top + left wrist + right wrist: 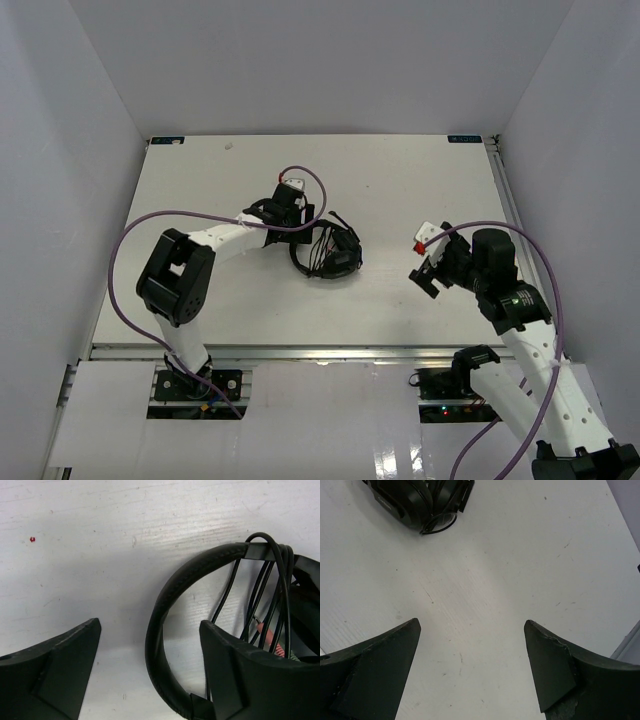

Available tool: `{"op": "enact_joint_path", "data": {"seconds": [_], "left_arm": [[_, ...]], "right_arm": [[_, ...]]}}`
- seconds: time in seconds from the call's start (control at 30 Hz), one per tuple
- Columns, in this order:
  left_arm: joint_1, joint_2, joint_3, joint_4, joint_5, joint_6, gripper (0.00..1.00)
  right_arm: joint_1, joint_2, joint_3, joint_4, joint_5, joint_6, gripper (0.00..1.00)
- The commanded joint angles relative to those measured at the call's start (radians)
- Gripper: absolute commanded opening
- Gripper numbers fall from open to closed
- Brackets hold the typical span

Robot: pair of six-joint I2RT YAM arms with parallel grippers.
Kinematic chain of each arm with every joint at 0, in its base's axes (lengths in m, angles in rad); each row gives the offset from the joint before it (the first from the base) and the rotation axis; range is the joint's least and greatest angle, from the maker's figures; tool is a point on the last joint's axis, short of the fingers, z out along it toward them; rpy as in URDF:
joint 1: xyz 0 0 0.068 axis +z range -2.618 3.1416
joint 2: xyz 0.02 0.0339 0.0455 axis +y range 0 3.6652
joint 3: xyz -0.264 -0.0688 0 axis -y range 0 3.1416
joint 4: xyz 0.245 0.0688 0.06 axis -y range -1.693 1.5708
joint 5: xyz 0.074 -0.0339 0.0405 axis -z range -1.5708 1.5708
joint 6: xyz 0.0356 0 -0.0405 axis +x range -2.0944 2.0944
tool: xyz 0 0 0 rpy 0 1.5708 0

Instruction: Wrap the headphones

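The black headphones (pixel 330 255) lie on the white table near its middle. In the left wrist view the padded headband (pixel 162 610) curves between my left gripper's (pixel 150 625) fingers, which stand open and apart from it. The thin black cord (pixel 270 590) runs in several loops over the band, and a reddish plug (pixel 272 637) shows behind the right finger. From above, the left gripper (pixel 300 232) sits over the headset's left side. My right gripper (pixel 432 270) hovers open off to the right with only bare table between its fingers (pixel 470 625). The earcups (pixel 415 500) show at that view's top left.
Thick purple robot cables (pixel 150 225) arc over both arms. White walls (pixel 100 100) close in the table on three sides. A metal rail (pixel 330 352) runs along the near edge. A tiny red speck (pixel 32 539) lies on the table.
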Motion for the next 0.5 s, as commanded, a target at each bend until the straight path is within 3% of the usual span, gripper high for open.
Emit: {"op": "enact_joint_path", "data": {"seconds": [0.0, 0.23, 0.47], "left_arm": [[0.011, -0.076, -0.023, 0.051, 0.009, 0.015, 0.93], [0.011, -0.376, -0.075, 0.035, 0.14, 0.027, 0.98], [0.008, -0.868, -0.3, 0.03, 0.363, -0.042, 0.98]], "right_arm": [[-0.025, -0.049, -0.049, 0.051, -0.054, 0.091, 0.9], [-0.075, -0.08, -0.085, 0.071, 0.032, 0.22, 0.9], [-0.131, -0.112, -0.099, 0.115, 0.149, 0.341, 0.9]]}}
